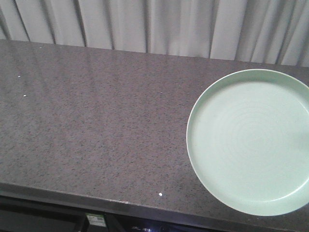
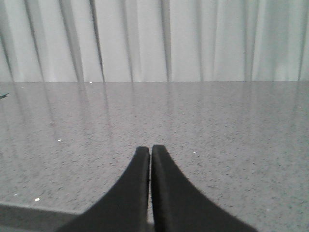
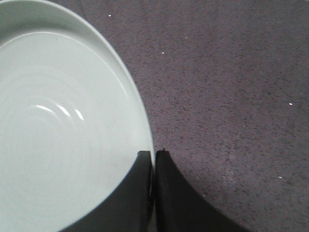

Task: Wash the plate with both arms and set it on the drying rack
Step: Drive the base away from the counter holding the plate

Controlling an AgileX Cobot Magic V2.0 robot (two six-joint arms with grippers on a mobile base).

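In the air over the right end of the dark speckled bench [image 1: 96,121], close to its front edge: the plate [image 1: 251,142], face up, nothing on it, far right side cut off by the frame of the exterior view; behind, only a pale curtain [image 1: 145,24]; no sign of the drying rack in any view. In the right wrist view, directly at the plate's rim: the right gripper [image 3: 154,152], fingers closed on the rim, one finger overlapping the plate's face, the other over the bench; holding the plate up off the bench. Elsewhere over the bench, no plate in its own view: the left gripper [image 2: 150,147], closed and empty.

Judging by the gloss and the bright glints on the concentric rings, probably glazed ceramic or hard melamine: stiff, no give, fairly weighty, smooth and likely slippery, more so once wet; breakable on stone if ceramic. Held off the bench, already pinched by its raised rim; best to keep that rim between one finger on the face and one outside under the lip, squeezed firmly; better yet, take opposite sides with both arms to stop any tilt. Beware a one-sided hold so near the bench edge: easy to lever, slide and drop.
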